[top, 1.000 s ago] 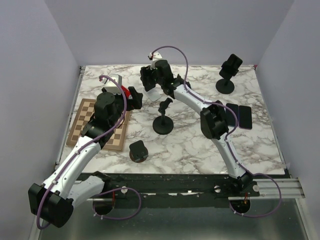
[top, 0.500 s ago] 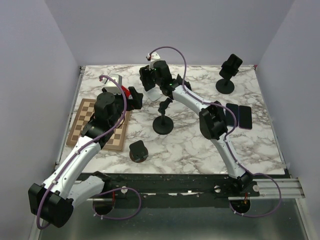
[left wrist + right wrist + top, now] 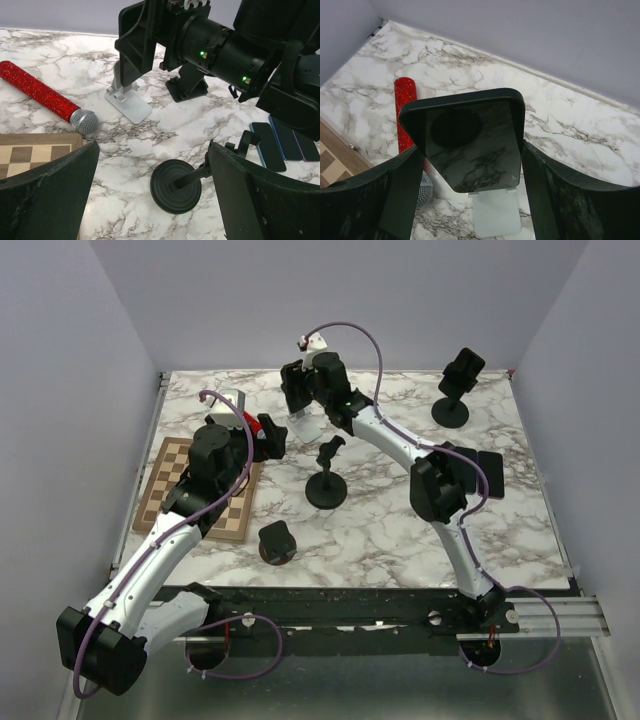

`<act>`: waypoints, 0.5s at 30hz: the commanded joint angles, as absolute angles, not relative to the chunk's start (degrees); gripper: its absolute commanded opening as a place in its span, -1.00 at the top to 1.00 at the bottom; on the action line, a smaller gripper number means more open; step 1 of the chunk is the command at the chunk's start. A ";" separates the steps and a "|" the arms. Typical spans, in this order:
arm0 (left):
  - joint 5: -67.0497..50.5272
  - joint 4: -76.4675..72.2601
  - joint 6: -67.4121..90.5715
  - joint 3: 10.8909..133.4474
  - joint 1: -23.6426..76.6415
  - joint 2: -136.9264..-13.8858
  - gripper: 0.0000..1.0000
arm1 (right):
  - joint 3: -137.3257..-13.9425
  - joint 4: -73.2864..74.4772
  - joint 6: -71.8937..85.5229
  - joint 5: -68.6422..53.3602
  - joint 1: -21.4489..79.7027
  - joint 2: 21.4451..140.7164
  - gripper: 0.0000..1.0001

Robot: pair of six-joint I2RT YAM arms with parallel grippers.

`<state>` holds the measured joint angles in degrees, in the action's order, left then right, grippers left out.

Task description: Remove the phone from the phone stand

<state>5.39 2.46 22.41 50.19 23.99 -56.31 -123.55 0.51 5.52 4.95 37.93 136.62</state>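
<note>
Black phone (image 3: 470,135) clamped in right gripper (image 3: 470,147) beside white phone stand (image 3: 495,217) | left gripper (image 3: 152,145) spread wide apart

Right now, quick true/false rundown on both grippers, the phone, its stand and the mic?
1. The left gripper is open and holds nothing. True.
2. The red microphone lies on the chessboard. False: it lies on the marble table, beside the board.
3. The phone sits between the fingers of the right gripper. True.
4. The stand below the phone is black. False: it is white.
5. The black round-base stand mid-table holds a phone. False: nothing sits in it.
</note>
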 commanded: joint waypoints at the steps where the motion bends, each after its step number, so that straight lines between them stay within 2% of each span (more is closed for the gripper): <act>1: 4.43 1.61 22.76 50.89 23.64 -56.07 -0.96 | -124.67 -1.59 6.85 9.15 38.58 130.65 0.59; 8: 3.97 1.50 23.10 50.97 23.64 -56.03 -0.96 | -116.87 -0.09 5.99 24.22 38.58 121.32 0.97; 15: 3.38 1.42 23.38 50.90 23.73 -55.87 -0.96 | -97.39 -0.73 8.38 38.64 38.17 106.45 0.99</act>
<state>5.21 2.44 22.61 50.19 23.99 -56.31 -105.06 1.04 6.35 26.44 38.11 114.65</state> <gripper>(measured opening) 0.981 0.798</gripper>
